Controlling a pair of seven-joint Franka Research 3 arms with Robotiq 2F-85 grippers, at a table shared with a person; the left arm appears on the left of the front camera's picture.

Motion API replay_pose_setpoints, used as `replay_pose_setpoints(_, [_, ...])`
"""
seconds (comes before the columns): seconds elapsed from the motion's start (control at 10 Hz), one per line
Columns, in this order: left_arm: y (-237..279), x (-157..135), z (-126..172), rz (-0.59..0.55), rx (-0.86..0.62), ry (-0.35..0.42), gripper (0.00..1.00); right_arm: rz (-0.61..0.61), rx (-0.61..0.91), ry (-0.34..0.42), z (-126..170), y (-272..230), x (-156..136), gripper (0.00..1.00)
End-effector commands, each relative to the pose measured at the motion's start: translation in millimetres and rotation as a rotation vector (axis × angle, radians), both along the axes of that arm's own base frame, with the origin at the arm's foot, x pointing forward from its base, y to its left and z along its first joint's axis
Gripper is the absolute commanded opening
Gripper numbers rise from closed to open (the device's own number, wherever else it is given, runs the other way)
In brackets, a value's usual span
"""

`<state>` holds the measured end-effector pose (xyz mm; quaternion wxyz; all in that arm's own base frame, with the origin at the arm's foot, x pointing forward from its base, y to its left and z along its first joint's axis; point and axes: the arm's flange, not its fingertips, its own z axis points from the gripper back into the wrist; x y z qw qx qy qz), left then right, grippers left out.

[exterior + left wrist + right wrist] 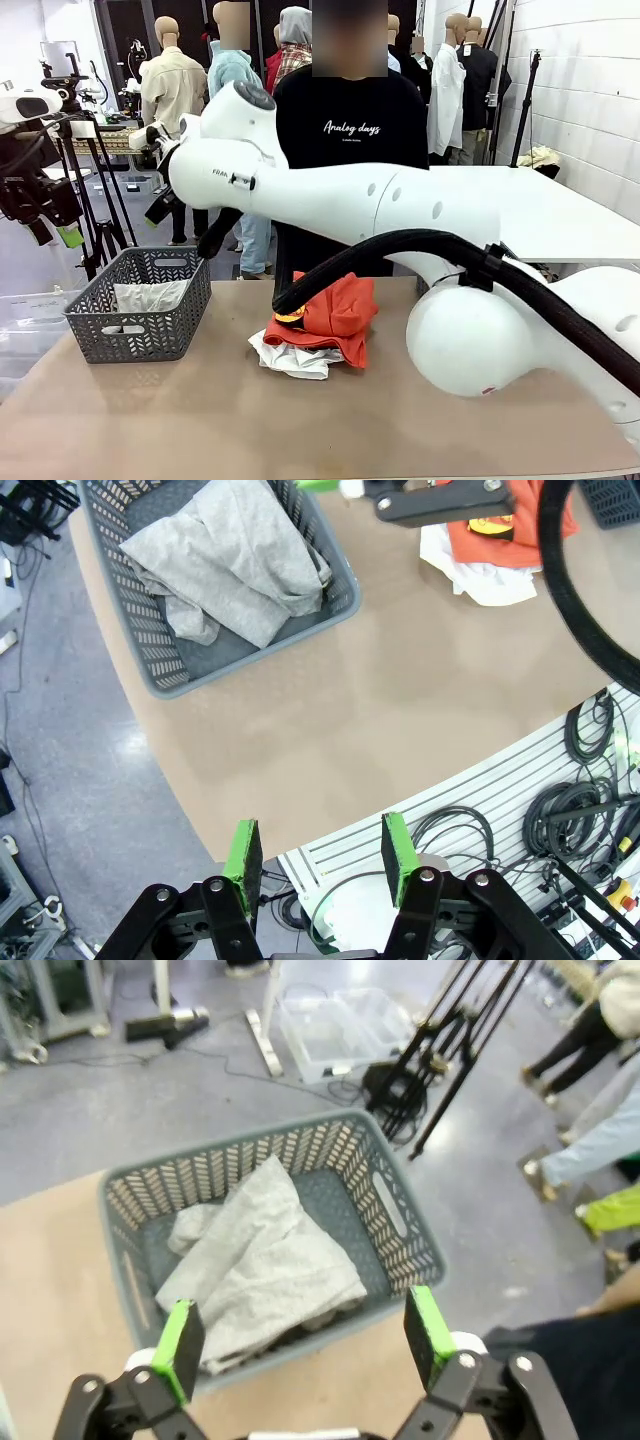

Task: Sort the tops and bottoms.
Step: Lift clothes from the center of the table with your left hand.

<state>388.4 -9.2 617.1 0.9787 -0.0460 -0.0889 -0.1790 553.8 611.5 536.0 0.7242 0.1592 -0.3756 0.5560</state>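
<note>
Light grey top (265, 1260) lies crumpled in the grey basket (395, 1210) at the tabletop's (250, 420) left end. Orange top (340, 310) sits on the white top (295, 358) mid-tabletop, well apart from the basket. Right gripper (300, 1335) hovers over the basket, jaws wide apart, empty. Left gripper (320, 845) is above the tabletop's edge, jaws apart, empty.

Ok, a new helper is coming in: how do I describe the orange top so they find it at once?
On the tan table, a grey basket stands at the left and a small heap of clothes lies near the middle. The orange top is the upper piece of that heap, lying on a white top; the pale grey top is in the basket.
</note>
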Motion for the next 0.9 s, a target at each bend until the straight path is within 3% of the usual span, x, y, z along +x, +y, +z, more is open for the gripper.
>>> replay_pose_setpoints(0.0, [0, -2, 0, 0.002, 0.010, 0.005, 0.64, -0.094, -0.019, 0.067, -19, -95, -88, 1.00])
replay_pose_setpoints(0.2, [0, -2, 0, 0.002, 0.010, 0.005, 0.64, -0.212, 0.009, 0.079, -23, -141, -126, 1.00])
replay_pose_setpoints(0.4, [0, -2, 0, 0.002, 0.010, 0.005, 0.64, -0.346, -0.011, 0.021, -14, -160, -147, 1.00])
replay_pose_setpoints(0.5, [0, -2, 0, 0.002, 0.010, 0.005, 0.64, -0.179, 0.016, 0.085, 45, -22, -1, 1.00])
replay_pose_setpoints(0.8, [0, -2, 0, 0.002, 0.010, 0.005, 0.64, -0.232, 0.016, 0.070, 54, -24, -3, 1.00])
